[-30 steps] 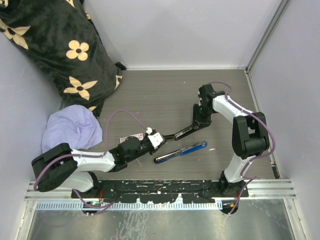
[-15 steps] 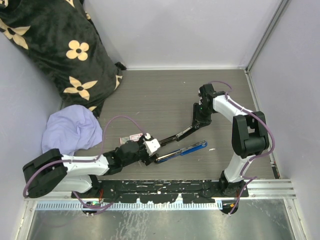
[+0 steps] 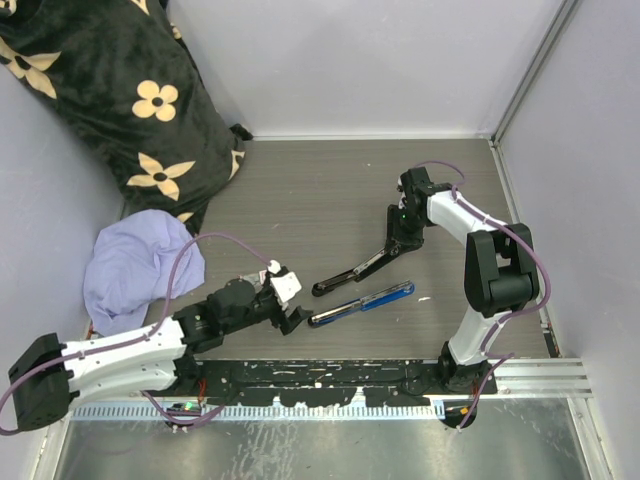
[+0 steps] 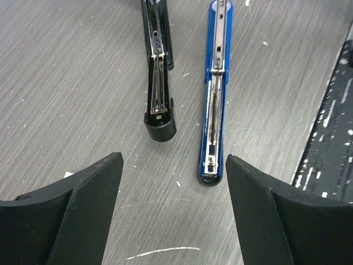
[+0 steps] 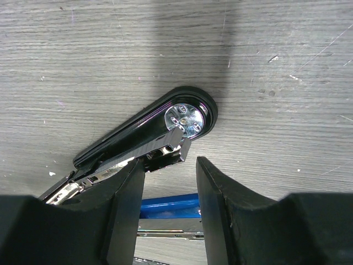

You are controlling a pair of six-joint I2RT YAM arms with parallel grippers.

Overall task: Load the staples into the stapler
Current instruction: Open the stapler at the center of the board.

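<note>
Currently black stapler [image 3: 358,268] is laid open mid-frame on the table [image 3: 300,190], anvil end near right gripper [image 5: 170,163] jaws. Left gripper [image 4: 174,165] jaws are held spread, empty, near blue stapler [image 3: 365,301] tip. Staples box is partly visible behind left gripper.

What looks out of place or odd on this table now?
The black stapler and the blue stapler are both opened out, rails showing. A small white bit lies loose right of the blue one. A flowered pillow and a purple cloth at the left seem unrelated to stapling.
</note>
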